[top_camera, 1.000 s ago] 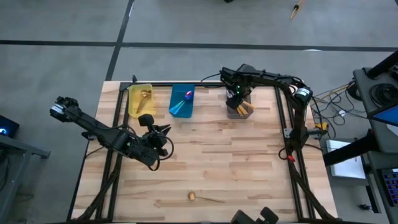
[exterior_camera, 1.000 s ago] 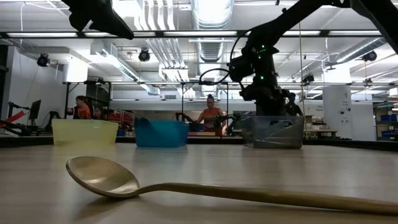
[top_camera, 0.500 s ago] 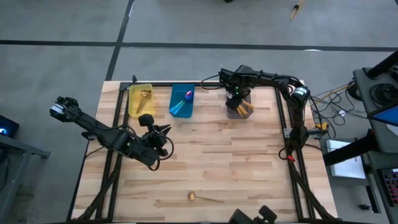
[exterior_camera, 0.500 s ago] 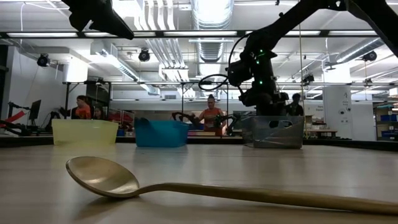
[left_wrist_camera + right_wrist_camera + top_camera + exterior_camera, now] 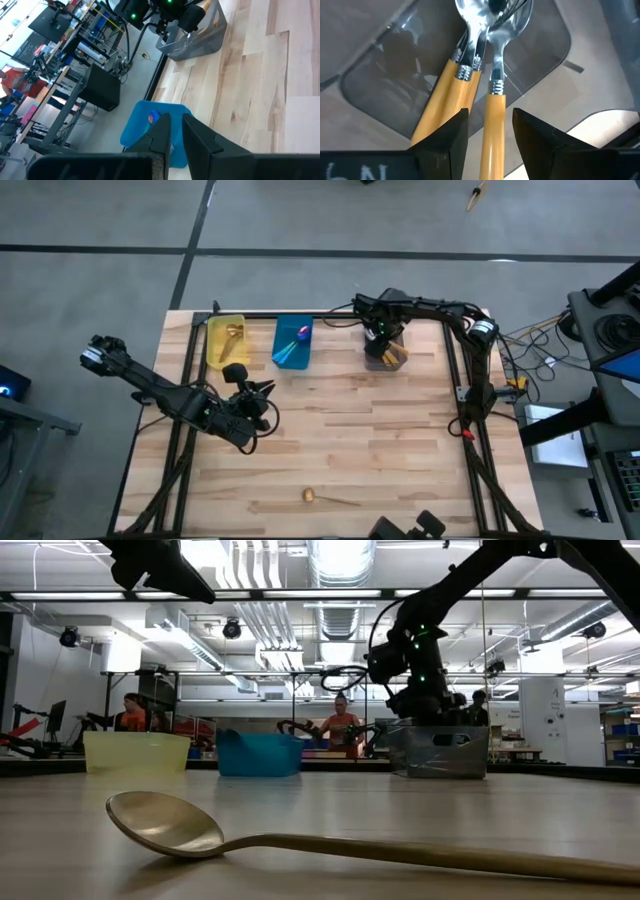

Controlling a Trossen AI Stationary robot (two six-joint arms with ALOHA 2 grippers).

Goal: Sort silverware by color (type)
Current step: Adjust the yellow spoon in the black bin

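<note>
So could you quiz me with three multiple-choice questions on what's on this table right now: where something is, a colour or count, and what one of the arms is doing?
1. Where does the gold spoon outside the bins lie?
A. near the table's front edge
B. inside the blue bin
C. under the left arm

2. What colour are the handles of the spoons in the grey bin?
A. teal
B. orange
C. black

3. How do the right gripper's fingers stand?
A. clamped on a gold spoon
B. apart over the grey bin, gripping nothing
C. shut above the yellow bin

Answers:
1 A, the high view shows it alone on the wood, far from the yellow bin and blue bin.
2 B, the right wrist view shows orange-handled spoons on the bin floor.
3 B, the same view shows a gap between the fingers, with the spoons lying below.
</note>
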